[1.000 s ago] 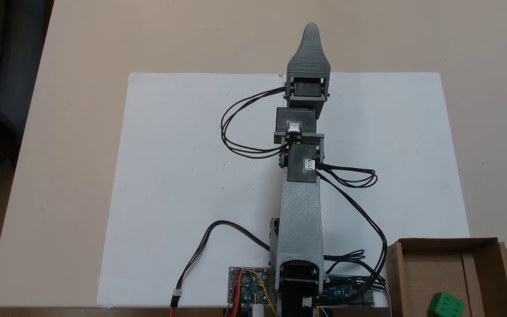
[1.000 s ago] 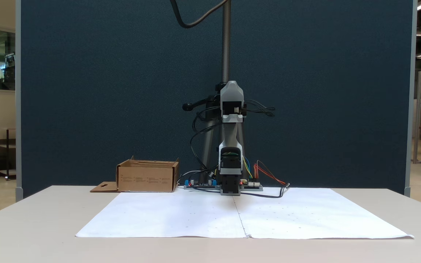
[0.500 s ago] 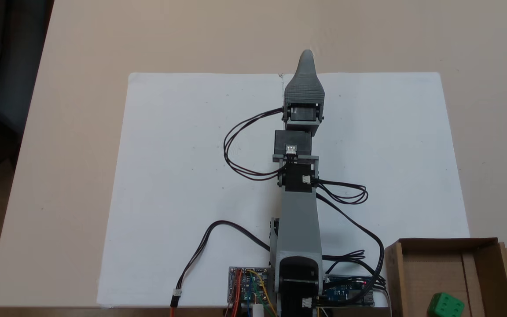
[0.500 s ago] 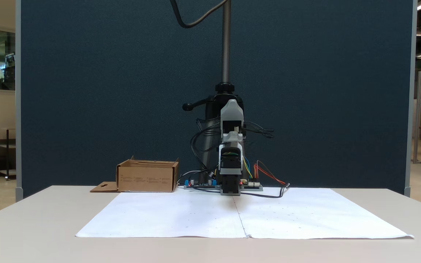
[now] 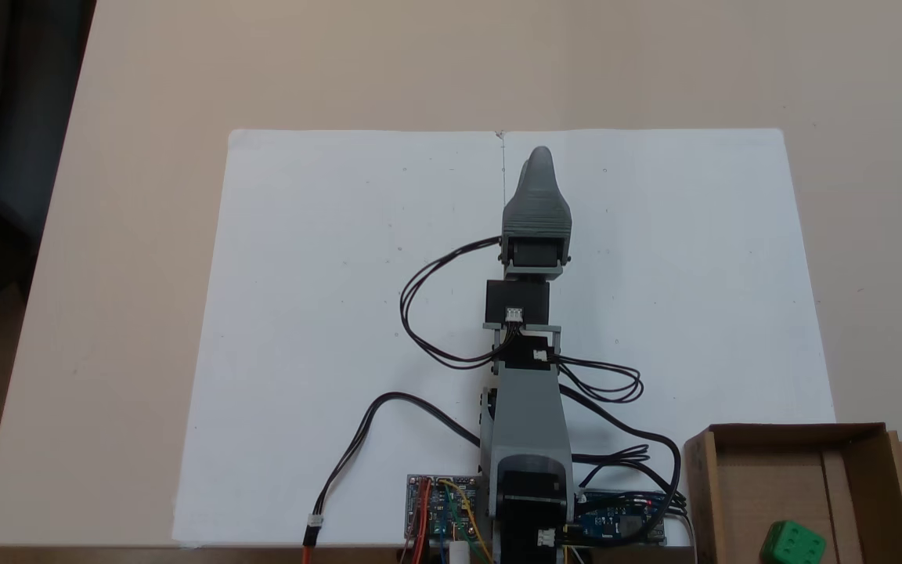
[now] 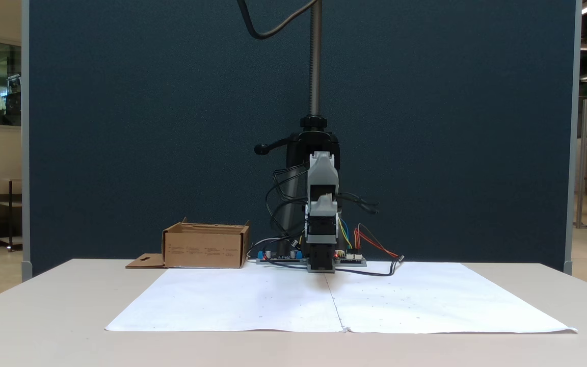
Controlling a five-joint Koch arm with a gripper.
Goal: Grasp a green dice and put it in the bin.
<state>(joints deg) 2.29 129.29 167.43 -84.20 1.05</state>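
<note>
A small grey robot arm stands at the near edge of a beige counter in the fixed view from above, with a large white paper sheet spread in front of it. The arm reaches straight out over the middle of the sheet, and its gripper points toward the far edge. From above, one jaw lies over the other, so it cannot be told how far apart they are; nothing can be seen held in them. In the fixed view from the front, the arm faces the camera, folded fairly low, and its jaws cannot be made out there either. The bin, a brown cardboard box with low walls, sits at the near right corner in the view from above, just beside the arm's base and circuit boards. In the front view the bin appears left of the arm. The green dice already rests inside the bin, close to its near edge, well apart from the gripper. Judging by this, the task looks finished: the dice is in the bin, and nothing else lies on the sheet to pick up. What seems left is only for the arm to settle into rest.
</note>
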